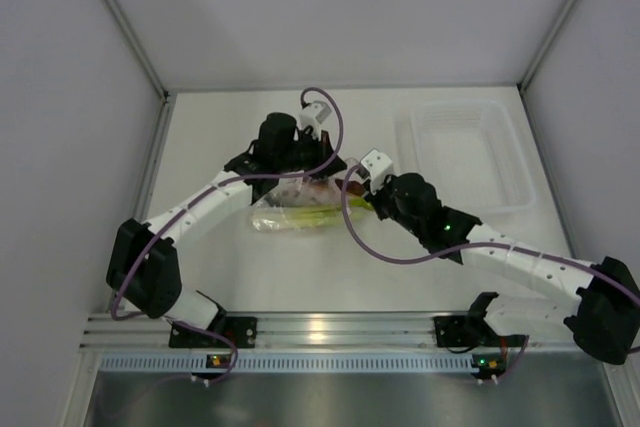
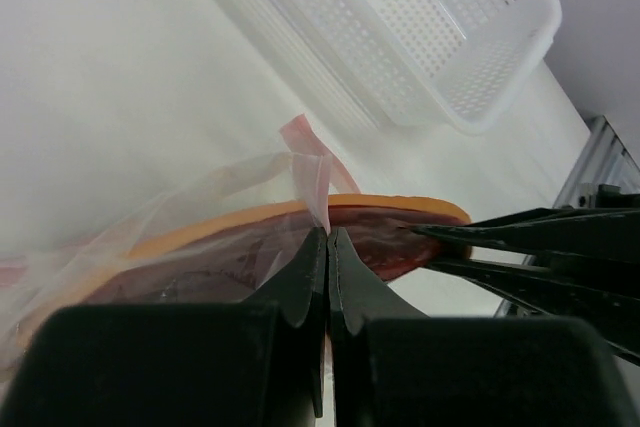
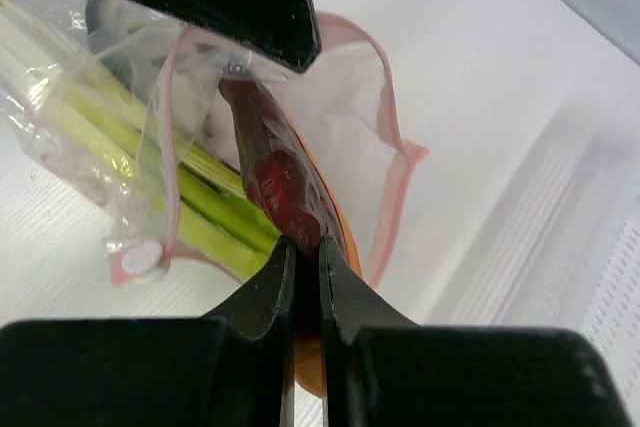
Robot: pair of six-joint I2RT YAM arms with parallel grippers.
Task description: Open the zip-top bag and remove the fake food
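The left arm (image 1: 200,209) reached in from the near left of the worktop (image 1: 300,272) toward its middle. There the left fingers (image 2: 296,282) were clenched together, pinching a fold of clear film at the mouth of the zip-top bag (image 1: 288,213), just beside its pink zip strip (image 2: 312,162).

The bag lay on the worktop between the two arms, crumpled, with its mouth gaping open toward the right. Inside it, the white and yellow-green leek stalk (image 3: 215,209) lay lengthwise along the lower side, its right end sticking out of the mouth.

The orange and dark red slice (image 2: 385,245) stood on edge, running from inside the bag out through the mouth. Its left part was still under the film and its right end was bare.

The right fingers (image 3: 258,297) were closed on that bare end, one on each face of the slice. In the left wrist view they came in from the right as two thin dark prongs meeting at the slice's tip. The right arm (image 1: 520,262) stretched back from there to the near right corner.

Farther right and toward the back, a clear tray (image 1: 468,109) with perforated walls sat on the worktop, apart from the bag and both arms.
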